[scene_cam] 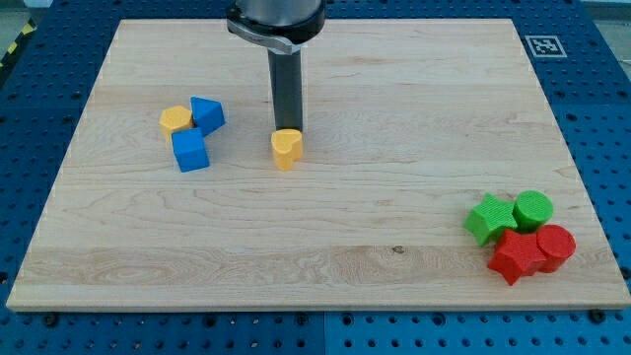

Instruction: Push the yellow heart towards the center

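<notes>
The yellow heart lies on the wooden board, left of the middle and a little toward the view's top. My tip stands right behind it, on its top side, touching or almost touching it. The rod comes straight down from the arm at the view's top centre.
A yellow block and two blue blocks cluster at the view's left. At the lower right are a green star-like block, a green cylinder, a red star-like block and a red cylinder. The board rests on a blue perforated table.
</notes>
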